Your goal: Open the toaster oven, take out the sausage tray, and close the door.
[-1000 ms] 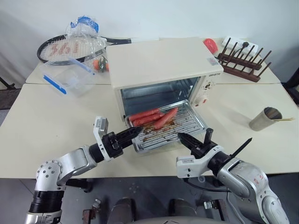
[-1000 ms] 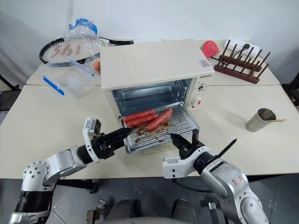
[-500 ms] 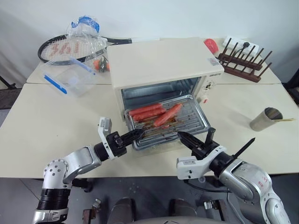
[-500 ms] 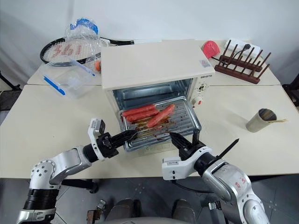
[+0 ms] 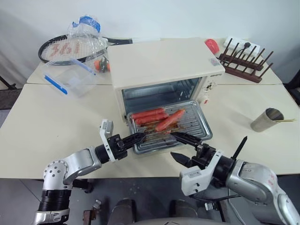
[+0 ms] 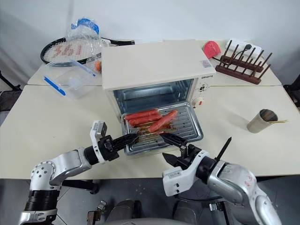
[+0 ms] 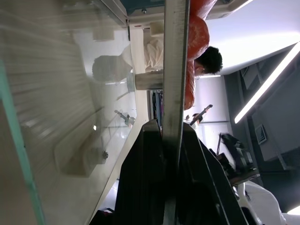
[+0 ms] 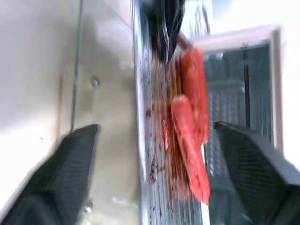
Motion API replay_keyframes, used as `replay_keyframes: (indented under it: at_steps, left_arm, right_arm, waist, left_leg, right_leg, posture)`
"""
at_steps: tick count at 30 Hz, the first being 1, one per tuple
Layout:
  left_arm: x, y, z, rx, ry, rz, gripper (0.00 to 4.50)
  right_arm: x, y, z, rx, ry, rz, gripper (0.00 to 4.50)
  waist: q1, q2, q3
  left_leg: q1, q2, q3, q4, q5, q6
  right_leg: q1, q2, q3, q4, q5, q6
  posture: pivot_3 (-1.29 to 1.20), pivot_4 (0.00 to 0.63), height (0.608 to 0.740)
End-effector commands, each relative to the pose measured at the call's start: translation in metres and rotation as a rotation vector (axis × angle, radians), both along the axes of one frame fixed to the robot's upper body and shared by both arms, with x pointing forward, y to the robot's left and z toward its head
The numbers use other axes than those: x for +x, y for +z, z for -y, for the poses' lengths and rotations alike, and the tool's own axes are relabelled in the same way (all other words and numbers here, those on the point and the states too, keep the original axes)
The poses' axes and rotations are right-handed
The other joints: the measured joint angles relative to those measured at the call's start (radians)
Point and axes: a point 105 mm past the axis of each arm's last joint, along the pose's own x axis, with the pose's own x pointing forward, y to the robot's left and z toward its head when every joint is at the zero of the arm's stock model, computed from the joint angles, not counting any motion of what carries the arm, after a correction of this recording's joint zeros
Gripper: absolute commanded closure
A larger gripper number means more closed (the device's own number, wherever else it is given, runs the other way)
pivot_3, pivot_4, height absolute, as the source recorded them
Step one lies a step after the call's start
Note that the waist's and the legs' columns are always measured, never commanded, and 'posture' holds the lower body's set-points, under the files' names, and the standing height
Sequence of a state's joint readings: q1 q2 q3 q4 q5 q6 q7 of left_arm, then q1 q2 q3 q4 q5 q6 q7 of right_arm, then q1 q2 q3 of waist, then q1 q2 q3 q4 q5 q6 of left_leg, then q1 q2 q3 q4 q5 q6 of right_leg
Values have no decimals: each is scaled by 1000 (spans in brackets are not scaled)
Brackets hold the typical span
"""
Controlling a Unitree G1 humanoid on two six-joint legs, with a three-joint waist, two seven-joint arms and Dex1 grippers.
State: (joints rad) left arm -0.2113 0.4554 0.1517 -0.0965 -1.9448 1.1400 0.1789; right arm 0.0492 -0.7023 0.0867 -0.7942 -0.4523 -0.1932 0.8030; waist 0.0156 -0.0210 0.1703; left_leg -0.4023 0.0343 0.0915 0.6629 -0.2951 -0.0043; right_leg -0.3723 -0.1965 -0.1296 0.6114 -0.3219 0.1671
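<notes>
The door [image 7: 61, 117] is already lowered; the sausage tray [image 5: 168, 126], at frame centre, is drawn partly out of the toaster oven [image 5: 161, 70]. Its near rim is pinched by the left gripper [image 5: 140, 137] — the right gripper [image 5: 180, 146] is spread wide just beside it. Lifting the tray clear and closing are left.

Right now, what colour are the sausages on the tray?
Red-orange sausages, clearest in the right eye view.

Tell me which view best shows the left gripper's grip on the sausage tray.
The left wrist view: both fingers clamp the sausage tray rim edge-on. The eye views show the left gripper at the tray's front-left corner; the right wrist view shows its tips on the rim.
</notes>
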Motion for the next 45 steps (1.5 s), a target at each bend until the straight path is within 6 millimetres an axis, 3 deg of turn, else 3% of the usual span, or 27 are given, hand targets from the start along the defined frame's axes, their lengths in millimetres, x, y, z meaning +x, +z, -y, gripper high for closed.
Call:
replay_keyframes:
  at_steps: [1, 6, 10, 14, 20, 28, 45]
  left_arm:
    - [-9, 10, -16, -10, -22, 44, 4500]
    - [-11, 11, -49, 21, 4, 39, 4500]
    - [-20, 11, -71, 45, 28, 29, 4500]
    - [-35, 5, -81, 51, 38, 9, 4500]
    - [-59, 1, -93, 41, 110, 10, 4500]
    - [-85, -7, -121, 19, 364, 1, 4500]
    - [-130, -11, -114, -20, 646, -36, 4500]
  right_arm:
    - [-11, 5, 15, 56, 58, -220, 28]
    - [-14, 10, 43, 115, 32, -518, 28]
    - [0, 21, 77, 203, -84, -706, 28]
    - [14, 22, 105, 250, -144, -799, 28]
    - [43, 16, 136, 239, -212, -788, 28]
    - [69, -8, 149, 217, -252, -834, 28]
    - [103, -33, 143, 204, -258, -836, 28]
  waist:
    - [1, 0, 0]
    - [7, 0, 0]
    - [8, -1, 1]
    - [7, 0, 1]
    - [4, 1, 2]
    - [-1, 6, 4]
    - [-10, 7, 6]
  left_leg:
    - [0, 0, 0, 0, 0, 0]
    - [1, 0, 0, 0, 0, 1]
    - [1, 0, 0, 0, -1, 2]
    - [1, 0, 0, 0, -1, 2]
    - [1, 0, 1, 0, -1, 2]
    - [1, 1, 2, 0, -2, 1]
    - [1, 1, 3, 3, -3, 1]
  right_leg:
    - [0, 0, 0, 0, 0, 0]
    - [0, 0, 0, 0, 0, 0]
    - [2, 0, 0, -1, 0, 0]
    - [2, 0, 0, -1, 0, -1]
    - [0, 0, 1, -1, 0, -1]
    - [0, 0, 2, -2, 0, -1]
    - [0, 0, 3, -7, 0, -1]
  posture:
    - [0, 150, 740]
    - [0, 150, 740]
    - [0, 150, 740]
    - [0, 150, 740]
    - [0, 150, 740]
    - [0, 150, 740]
    - [0, 150, 740]
